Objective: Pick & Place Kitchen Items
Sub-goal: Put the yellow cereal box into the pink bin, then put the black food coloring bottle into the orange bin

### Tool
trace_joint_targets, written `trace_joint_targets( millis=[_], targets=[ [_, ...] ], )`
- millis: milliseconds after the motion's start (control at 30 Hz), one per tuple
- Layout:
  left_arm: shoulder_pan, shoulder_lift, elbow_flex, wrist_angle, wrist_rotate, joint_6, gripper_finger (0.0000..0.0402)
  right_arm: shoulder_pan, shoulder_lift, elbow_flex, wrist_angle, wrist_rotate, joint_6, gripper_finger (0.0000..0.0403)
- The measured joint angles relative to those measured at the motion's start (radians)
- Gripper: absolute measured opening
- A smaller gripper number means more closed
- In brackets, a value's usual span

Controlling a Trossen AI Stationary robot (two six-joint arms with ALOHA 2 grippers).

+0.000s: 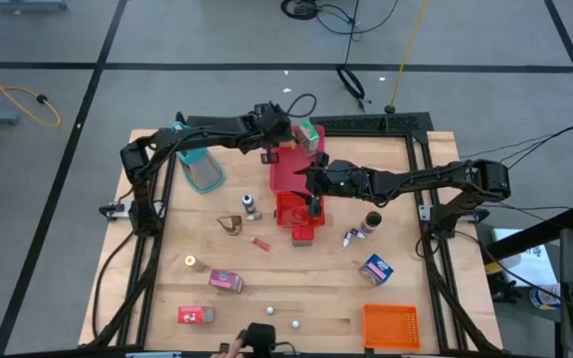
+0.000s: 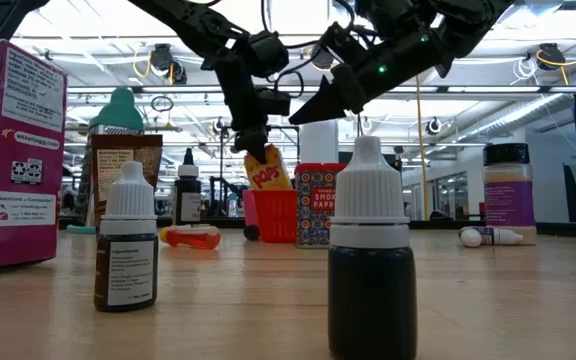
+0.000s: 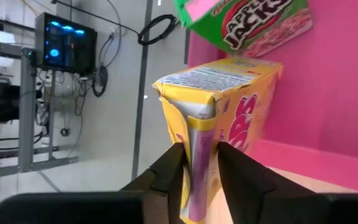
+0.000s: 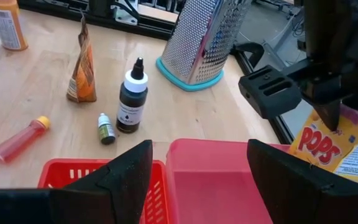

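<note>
A yellow carton [image 3: 229,106] stands tilted in the pink tray [image 3: 353,93], with a green carton [image 3: 253,25] beyond it. My left gripper [image 3: 201,171] reaches down at a slant from the table's left. Its fingers stand a little apart on either side of the yellow carton's crumpled top end. The low view shows that gripper [image 2: 253,140] just above the carton [image 2: 268,170]. My right gripper [image 4: 197,168] hovers part open over the pink tray [image 4: 216,180] and the red basket [image 4: 73,174], holding nothing. My left gripper's fingers [image 3: 169,171] flank the crumpled top end [image 3: 197,149] of the yellow carton, coming from above at a slant. I cannot tell whether they touch it. The carton's lower end is down in the pink tray.
A metal grater [image 4: 204,43], a dark dropper bottle [image 4: 131,99], a brown pouch [image 4: 82,68] and a red tube [image 4: 17,140] lie left of the basket. More cartons [image 1: 225,281] and an orange bin [image 1: 391,325] sit near the front edge.
</note>
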Motion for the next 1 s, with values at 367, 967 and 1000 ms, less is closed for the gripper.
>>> trace_joint_targets(
  millis=[367, 967, 1000],
  targets=[
    [0.008, 0.000, 0.000, 0.083, 0.000, -0.053, 0.0173, 0.001, 0.000, 0.000, -0.010, 0.000, 0.002, 0.0254],
    [-0.029, -0.166, 0.000, -0.096, 0.162, -0.267, 0.0182, 0.016, 0.000, 0.000, -0.036, 0.000, 0.028, 0.0254],
    [-0.035, -0.188, 0.000, -0.127, 0.189, -0.297, 0.0182, 0.022, 0.000, 0.000, -0.037, 0.000, 0.028, 0.0254]
  ],
)
